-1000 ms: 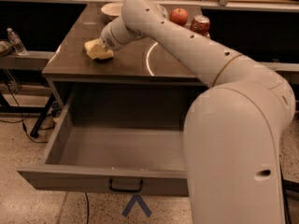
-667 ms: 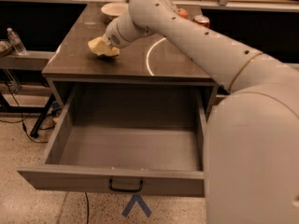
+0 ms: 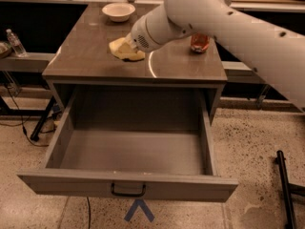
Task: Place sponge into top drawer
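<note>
The sponge (image 3: pixel 120 51), a pale yellow soft block, is held in my gripper above the brown countertop (image 3: pixel 95 61) behind the drawer, left of centre. My gripper (image 3: pixel 128 46) is at the end of the white arm that reaches in from the upper right. It is raised with the sponge, and the wrist hides part of the sponge. The top drawer (image 3: pixel 71 182) is pulled fully open below the counter's front edge. Its grey inside holds nothing, and a dark curved handle (image 3: pixel 127 191) sits on its front panel.
A white bowl (image 3: pixel 118 11) stands at the back of the counter. A red can (image 3: pixel 200 42) is to the right, behind the arm. A water bottle (image 3: pixel 15 42) stands on a shelf at the left. A black pole (image 3: pixel 285 190) lies on the floor at the right.
The arm has shifted, so more of the counter and drawer shows. The arm's bulk no longer covers the drawer's right side. The gripper has moved up and to the right with the sponge.
</note>
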Action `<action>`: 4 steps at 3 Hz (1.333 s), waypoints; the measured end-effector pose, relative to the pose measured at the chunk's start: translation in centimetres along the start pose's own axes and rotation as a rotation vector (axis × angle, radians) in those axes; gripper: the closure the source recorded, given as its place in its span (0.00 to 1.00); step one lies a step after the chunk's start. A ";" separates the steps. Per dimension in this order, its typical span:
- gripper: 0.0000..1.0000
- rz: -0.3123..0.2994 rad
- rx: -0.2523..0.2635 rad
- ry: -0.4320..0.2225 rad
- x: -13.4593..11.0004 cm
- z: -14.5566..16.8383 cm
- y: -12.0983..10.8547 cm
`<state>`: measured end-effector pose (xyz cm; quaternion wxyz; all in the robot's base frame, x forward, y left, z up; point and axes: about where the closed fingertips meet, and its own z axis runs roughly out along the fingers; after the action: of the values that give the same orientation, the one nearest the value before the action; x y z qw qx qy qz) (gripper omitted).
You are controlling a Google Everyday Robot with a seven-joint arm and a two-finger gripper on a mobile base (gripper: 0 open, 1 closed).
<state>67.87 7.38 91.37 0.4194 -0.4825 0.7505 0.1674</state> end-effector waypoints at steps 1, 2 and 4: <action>1.00 0.035 -0.077 -0.011 3.8 -2.5 2.9; 1.00 0.043 -0.192 -0.061 8.0 -4.8 6.4; 1.00 -0.026 -0.302 -0.099 12.3 -5.5 9.5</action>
<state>54.86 1.13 83.46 0.3808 -0.5407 0.6889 0.2967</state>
